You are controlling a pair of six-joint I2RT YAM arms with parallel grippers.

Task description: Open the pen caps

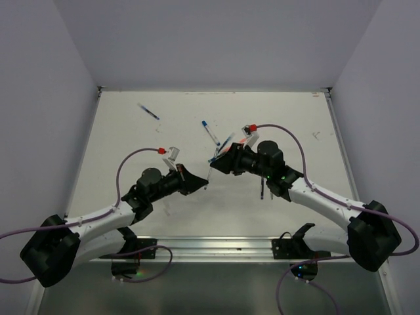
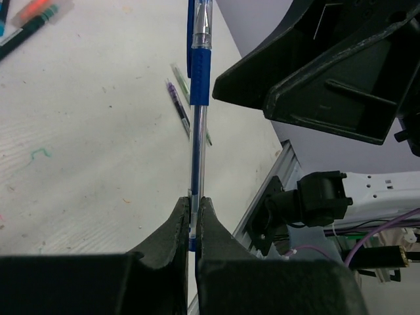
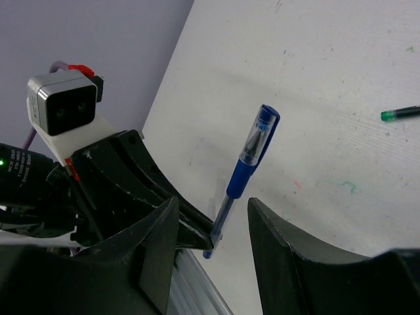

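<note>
Blue and clear plastic in mid-air between the two arms: one stick pen (image 3: 231, 190), held off the white table (image 1: 131, 144). Pinched at its blue tail end by the left gripper (image 2: 194, 205), fingers (image 2: 178, 220) closed down onto the thin barrel with only the pen's width between them. Running away from that wrist camera: clear barrel, then a blue grip sleeve (image 2: 200, 75), then the pen cap (image 3: 257, 136) at the far end, clear-bodied with a blue tip, seated on the pen. Shown in the left wrist view with a blue clip alongside the clear part, cut off by the top edge.

Spread wide, the right gripper (image 3: 213, 205): both dark fingers short of the pen, level with its blue grip, nothing held. Facing the left gripper almost nose to nose in the overhead view.

Lying flat on the table, apart from the held pen: a purple pen (image 2: 178, 108) and a green pen (image 2: 178, 75) side by side; a dark pen with a green end and an orange-red pen beside it at the top left corner of the left wrist view; a blue pen (image 1: 149, 111) and a blue-ended pen (image 1: 210, 132) farther up the table. Capped or not: cannot tell at this size.
</note>
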